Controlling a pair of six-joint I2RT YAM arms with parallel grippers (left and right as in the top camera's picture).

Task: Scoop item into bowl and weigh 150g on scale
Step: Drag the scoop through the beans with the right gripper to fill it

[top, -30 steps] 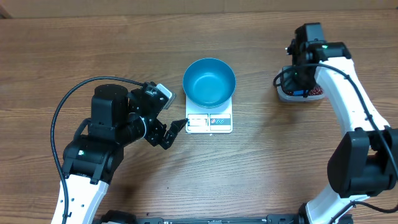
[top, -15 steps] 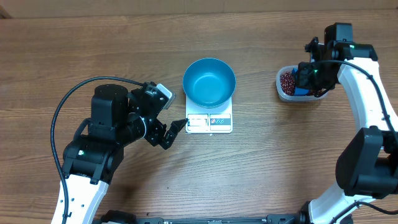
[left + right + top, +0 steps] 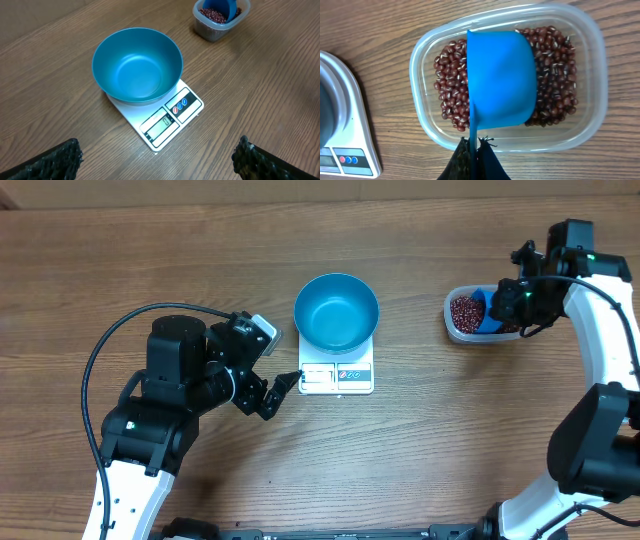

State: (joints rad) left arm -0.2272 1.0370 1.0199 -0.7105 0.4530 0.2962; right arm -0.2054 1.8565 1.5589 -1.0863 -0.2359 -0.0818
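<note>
Red-brown beans [image 3: 451,75] fill a clear tub [image 3: 420,107], well apart from the blue bowl [image 3: 336,312] sitting on the white scale [image 3: 338,377]. Right jaws pinch the blue scoop [image 3: 501,77] by its handle, cup lying on the beans. Left jaws gape wide, holding nothing, beside the scale.

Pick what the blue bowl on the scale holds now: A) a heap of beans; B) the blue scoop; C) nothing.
C: the bowl on the scale shows only its bare inside, while the beans lie in the tub.
</note>
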